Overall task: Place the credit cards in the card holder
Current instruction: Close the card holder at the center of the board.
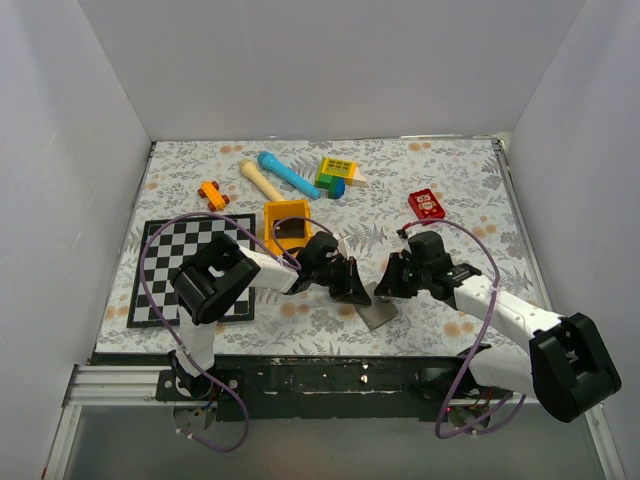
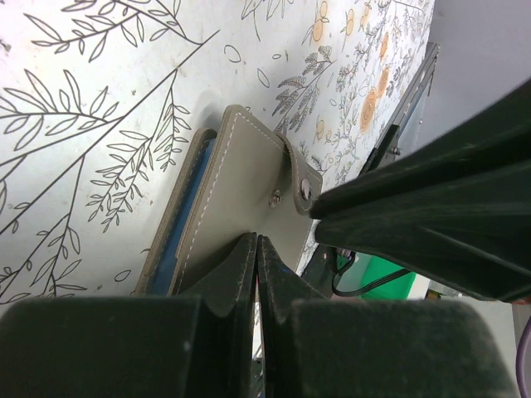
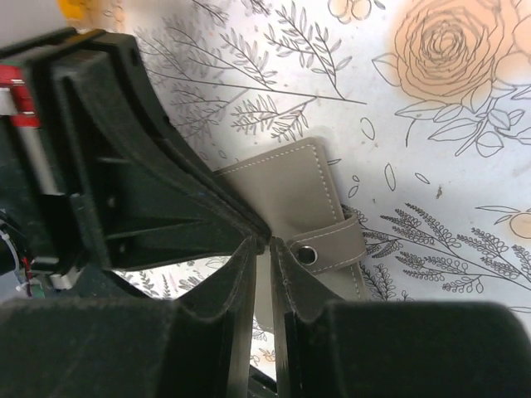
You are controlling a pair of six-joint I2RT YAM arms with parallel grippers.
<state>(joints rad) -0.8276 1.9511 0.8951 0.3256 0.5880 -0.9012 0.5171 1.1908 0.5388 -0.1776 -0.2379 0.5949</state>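
Observation:
The card holder (image 1: 379,312) is a flat grey wallet lying folded on the floral cloth near the front edge. Its snap tab (image 3: 332,249) is wrapped over one edge, and a blue inner pocket (image 2: 184,209) shows along the side. My left gripper (image 2: 256,241) is shut, with its tips resting on the wallet's cover. My right gripper (image 3: 270,246) comes from the other side, its tips just beside the tab. Its jaws stand a narrow gap apart with nothing between them. A dark flat credit card (image 1: 291,233) lies in the orange tray (image 1: 271,220).
A red block (image 1: 427,204) lies at the back right. A chessboard (image 1: 160,262) lies on the left under the left arm. Toys stand along the back: a blue and wooden pin (image 1: 280,176), a green-yellow block (image 1: 336,175) and a small orange piece (image 1: 212,193). White walls enclose the table.

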